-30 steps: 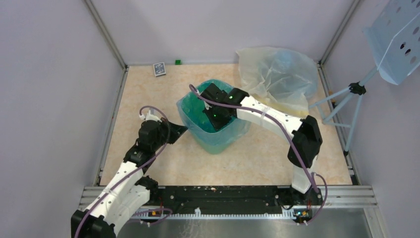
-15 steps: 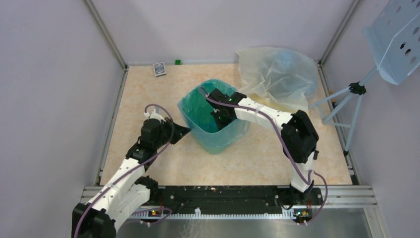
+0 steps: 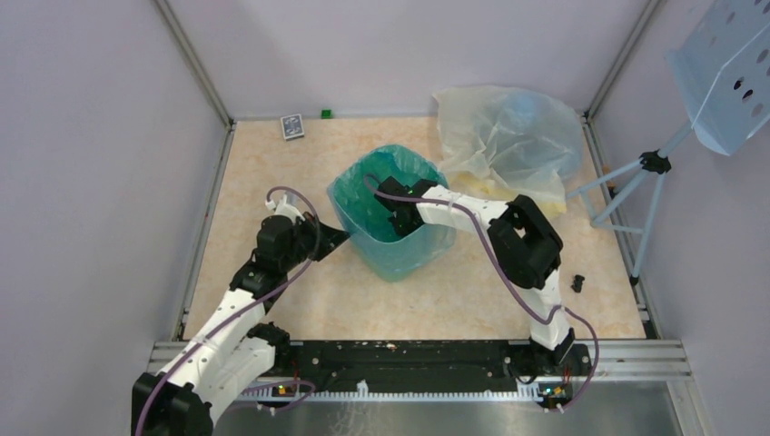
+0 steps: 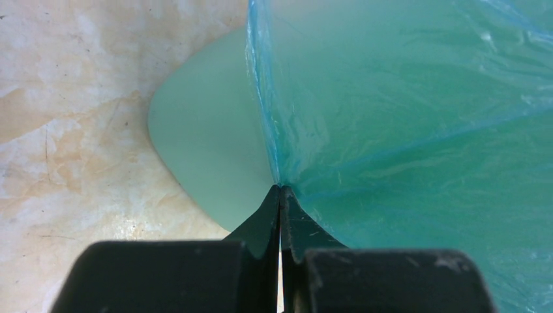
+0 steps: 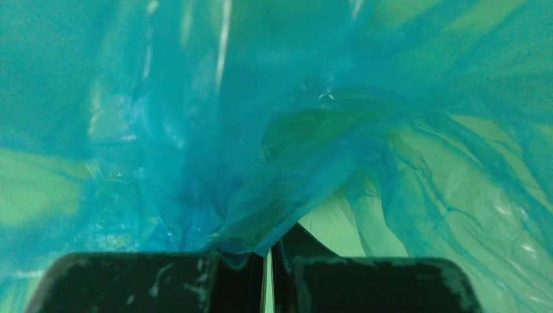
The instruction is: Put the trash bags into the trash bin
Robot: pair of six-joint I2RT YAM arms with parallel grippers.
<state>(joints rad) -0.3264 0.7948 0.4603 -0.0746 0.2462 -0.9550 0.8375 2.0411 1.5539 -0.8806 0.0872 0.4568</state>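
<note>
My left gripper (image 4: 280, 189) is pinched shut on the blue bag (image 4: 404, 130) lining the green bin (image 4: 202, 150) mid-table. My right gripper (image 5: 268, 251), closed, sits inside against bunched film. A yellowish bag (image 3: 508, 136) lies behind, to the right.

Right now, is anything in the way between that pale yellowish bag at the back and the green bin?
Nothing lies on the table between the pale yellowish bag and the green bin. But the right arm reaches into the bin's mouth, and a blue bag already lines it.

Right claw (image 5: 270, 246) deeper inside trash bin (image 3: 400, 260)
</note>
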